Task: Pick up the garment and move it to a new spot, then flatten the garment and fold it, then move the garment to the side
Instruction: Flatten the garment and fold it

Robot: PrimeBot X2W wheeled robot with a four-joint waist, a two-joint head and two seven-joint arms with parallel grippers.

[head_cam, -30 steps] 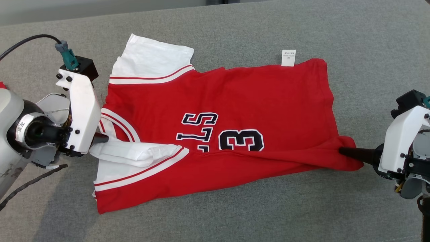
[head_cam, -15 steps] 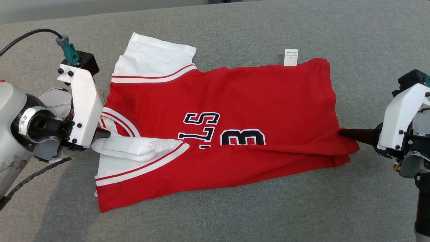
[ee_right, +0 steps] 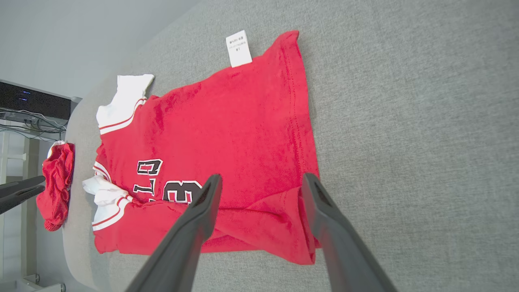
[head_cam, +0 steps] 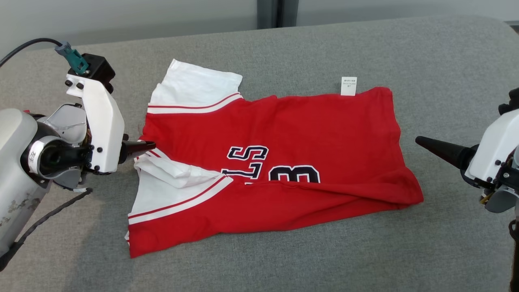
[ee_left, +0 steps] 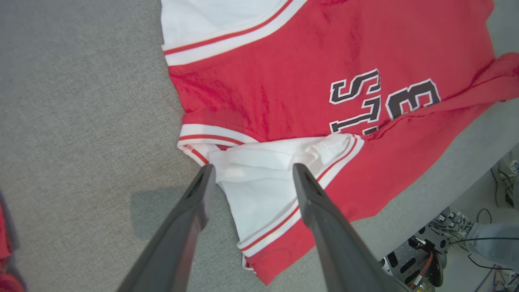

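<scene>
Fingers [ee_left: 190,211] newly apart, garment [head_cam: 308,121] loose

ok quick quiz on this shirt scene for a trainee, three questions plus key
1. True or false: the left gripper and right gripper are both shut on the shirt.
2. The tag sticks out from the shirt's: A far edge, B near edge, C collar?
3. In the left wrist view, which part of the shirt lies between the fingers?
Key: 1 false, both are open; 2 A; 3 the white sleeve.
</scene>
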